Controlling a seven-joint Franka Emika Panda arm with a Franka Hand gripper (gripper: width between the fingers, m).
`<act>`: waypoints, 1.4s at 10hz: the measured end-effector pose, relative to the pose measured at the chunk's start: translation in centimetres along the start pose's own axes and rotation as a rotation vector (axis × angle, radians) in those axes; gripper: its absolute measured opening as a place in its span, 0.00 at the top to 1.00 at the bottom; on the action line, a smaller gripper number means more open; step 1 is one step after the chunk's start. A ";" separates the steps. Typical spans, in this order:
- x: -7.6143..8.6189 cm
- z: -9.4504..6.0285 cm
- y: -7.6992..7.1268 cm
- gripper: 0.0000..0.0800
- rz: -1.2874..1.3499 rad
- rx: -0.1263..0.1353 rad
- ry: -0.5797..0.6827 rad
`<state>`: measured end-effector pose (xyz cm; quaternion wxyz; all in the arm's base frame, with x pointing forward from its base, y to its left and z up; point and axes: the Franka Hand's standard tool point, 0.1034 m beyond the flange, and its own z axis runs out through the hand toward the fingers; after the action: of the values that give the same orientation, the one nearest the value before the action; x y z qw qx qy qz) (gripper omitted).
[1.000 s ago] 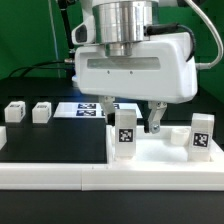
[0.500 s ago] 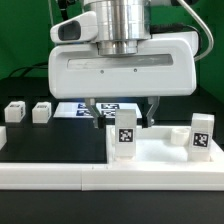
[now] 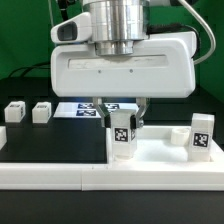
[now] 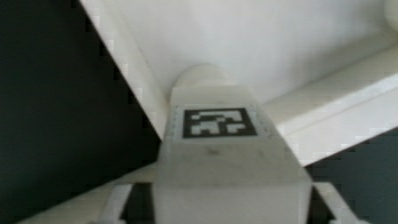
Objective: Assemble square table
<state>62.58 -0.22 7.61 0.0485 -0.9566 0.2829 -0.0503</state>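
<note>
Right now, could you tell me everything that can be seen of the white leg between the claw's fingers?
The leg is a small, stubby white block, plastic by its look, with a black-and-white marker tag on the face toward the exterior view. It stands upright on a white surface. The claw straddles it, one finger at each side; they press against it.

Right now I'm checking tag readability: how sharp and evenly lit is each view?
Exterior view: the leg shows a legible tag; the white end effector above looks bright, nearly washed out. Wrist view: the leg fills the lower middle of the frame, soft-focused, tag edges blurred.
</note>
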 end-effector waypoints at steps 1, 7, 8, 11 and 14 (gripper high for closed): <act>0.1 0.0 0.1 0.64 0.187 -0.010 -0.017; -0.4 0.2 -0.5 0.64 1.114 -0.058 -0.108; -0.5 0.1 -0.7 0.64 1.210 -0.065 -0.105; -0.5 0.2 -0.5 0.49 1.120 -0.065 -0.102; -1.3 0.2 -0.8 0.19 0.543 -0.090 -0.095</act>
<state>61.93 1.16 7.41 0.0308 -0.8483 0.5282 0.0219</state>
